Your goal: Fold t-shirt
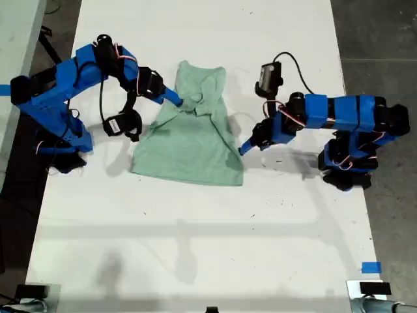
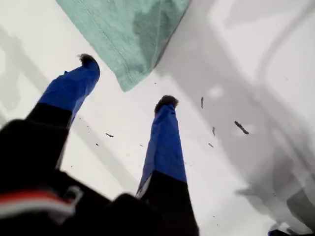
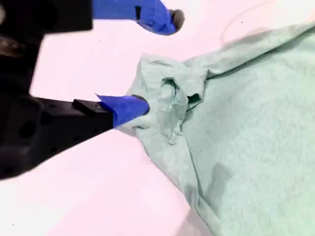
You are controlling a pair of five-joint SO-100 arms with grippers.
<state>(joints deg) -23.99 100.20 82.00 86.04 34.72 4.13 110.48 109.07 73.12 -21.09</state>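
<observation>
Even, bright overhead light leaves soft grey shadows on the white surface (image 1: 195, 228). The second wrist view is overexposed and pinkish; near parts blur in both wrist views.

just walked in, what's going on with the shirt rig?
Two arms are working a pale mint-green t-shirt on the white table; it's partly folded and bunched at the far end. My second gripper, on the exterior view's left, is open with one finger touching the crumpled sleeve area. My first gripper, on the exterior view's right, is open and empty over the table just off the shirt's corner. Neither is gripping fabric right now.
</observation>
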